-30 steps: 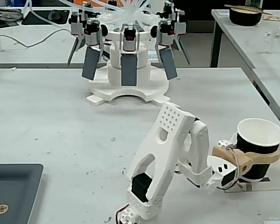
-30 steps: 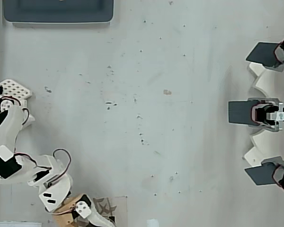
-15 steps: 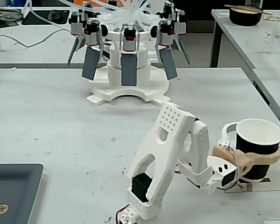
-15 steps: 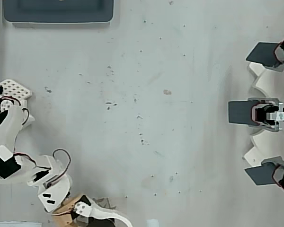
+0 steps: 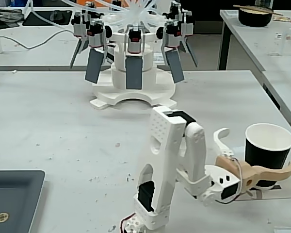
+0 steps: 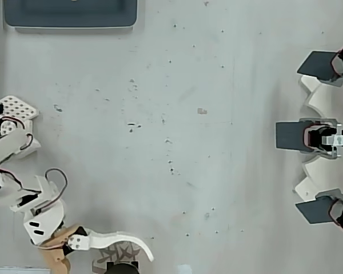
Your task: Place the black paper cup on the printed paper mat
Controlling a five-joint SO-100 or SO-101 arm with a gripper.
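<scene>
I'm working in a robotics lab: scuffed white benches point(image 5: 63, 126), a white multi-arm machine point(image 5: 133, 53) with tubing at the far side.

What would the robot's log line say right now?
gripper: open, fingers either side of the black paper cup | cup: upright, white inside showing | phase: before grasp

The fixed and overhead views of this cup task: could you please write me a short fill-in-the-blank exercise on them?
1. In the fixed view, the inside of the black paper cup is ____.
2. In the fixed view, the gripper has one white finger and one ____ finger.
3. In the fixed view, the dark grey tray lies at the picture's lower ____ corner.
4. In the overhead view, the black paper cup shows only at the ____ edge of the picture.

Missing words: white; tan; left; bottom
</scene>
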